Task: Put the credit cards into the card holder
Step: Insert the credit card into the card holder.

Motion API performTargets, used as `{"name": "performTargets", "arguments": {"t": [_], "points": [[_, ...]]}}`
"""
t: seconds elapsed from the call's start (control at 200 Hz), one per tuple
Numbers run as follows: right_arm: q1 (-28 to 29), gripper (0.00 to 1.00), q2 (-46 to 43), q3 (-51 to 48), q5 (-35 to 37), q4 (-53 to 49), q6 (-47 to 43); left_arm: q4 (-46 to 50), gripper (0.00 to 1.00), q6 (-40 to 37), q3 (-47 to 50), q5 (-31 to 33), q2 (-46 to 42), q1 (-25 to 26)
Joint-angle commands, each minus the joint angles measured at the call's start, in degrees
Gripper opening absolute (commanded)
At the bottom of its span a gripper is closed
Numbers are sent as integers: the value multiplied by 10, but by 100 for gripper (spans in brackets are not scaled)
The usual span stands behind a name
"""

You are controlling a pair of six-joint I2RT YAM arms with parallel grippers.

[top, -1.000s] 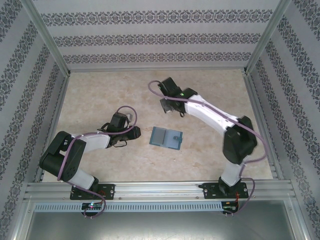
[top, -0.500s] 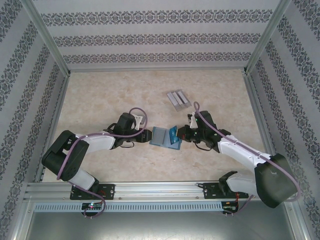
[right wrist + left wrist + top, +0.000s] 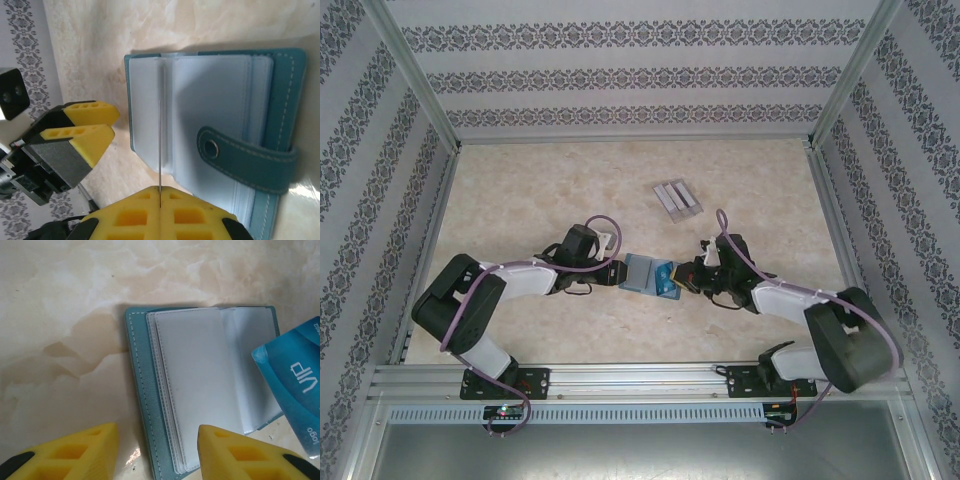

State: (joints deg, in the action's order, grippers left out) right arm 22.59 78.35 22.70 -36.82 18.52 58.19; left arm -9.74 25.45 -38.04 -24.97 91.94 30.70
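The teal card holder lies open on the table, its clear sleeves facing up and its snap strap off to one side. My right gripper is shut on a blue credit card marked VIP. That card shows edge-on over the holder's sleeves, and as a blue patch at the holder's right side. My left gripper stands open at the holder's left edge, one yellow finger over the table and the other over the sleeves.
A grey-white slotted rack sits further back, to the right of centre. Patterned walls enclose the table on three sides, and an aluminium rail runs along the near edge.
The right arm has swung from the rack down to the holder, carrying the blue card. The left gripper has slid right up to the holder's left edge.
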Motion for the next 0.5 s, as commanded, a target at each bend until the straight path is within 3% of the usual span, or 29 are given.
{"name": "performTargets", "arguments": {"t": [0.0,0.255,0.495], "points": [[-5,0,48,4,-43,90,16,25,46,-13,-14,18,5,6],[-2,0,152,-5,-65,259,74,37,46,-10,-25,29,28,6],[4,0,185,-8,-72,284,74,53,37,-6,-38,42,46,6]]}}
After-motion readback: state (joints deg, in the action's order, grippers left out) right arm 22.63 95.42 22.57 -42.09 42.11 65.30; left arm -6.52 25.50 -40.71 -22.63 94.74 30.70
